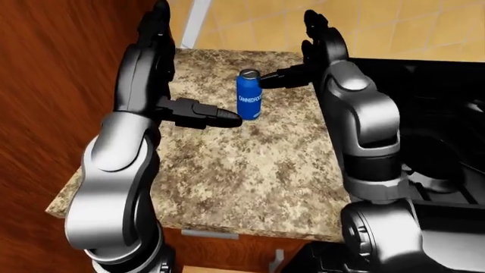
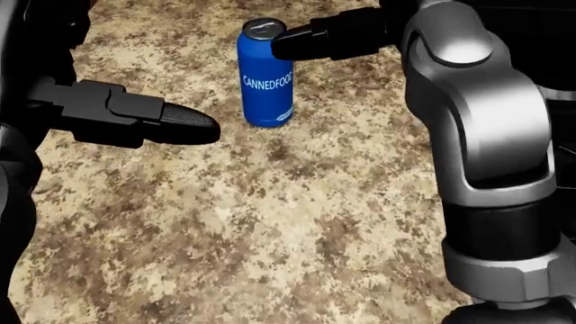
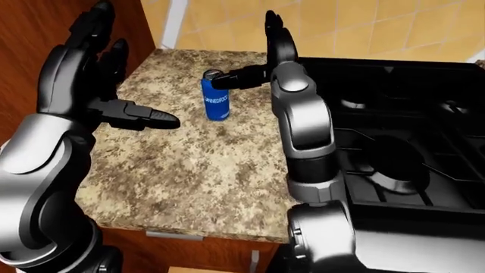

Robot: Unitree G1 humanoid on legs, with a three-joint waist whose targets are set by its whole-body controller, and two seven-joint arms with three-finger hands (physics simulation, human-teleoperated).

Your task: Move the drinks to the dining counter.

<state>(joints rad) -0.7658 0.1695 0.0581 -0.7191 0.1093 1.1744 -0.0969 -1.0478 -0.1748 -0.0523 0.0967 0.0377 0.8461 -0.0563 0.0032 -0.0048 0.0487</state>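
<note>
A blue can [image 1: 248, 96] labelled CANNEDFOOD stands upright on the speckled stone counter [image 1: 243, 176], near its top edge in the left-eye view. My left hand [image 1: 189, 74] is open to the left of the can, fingers pointing up. Its thumb [image 2: 171, 121] points at the can and stops just short of it. My right hand [image 1: 291, 54] is open on the can's right, fingers up. Its thumb [image 2: 315, 40] reaches the can's upper rim. Neither hand closes round the can.
A black stove top [image 3: 394, 114] with burner grates adjoins the counter on the right. A dark wooden cabinet side [image 1: 53, 85] stands along the counter's left. A yellow tiled wall [image 1: 379, 23] runs behind.
</note>
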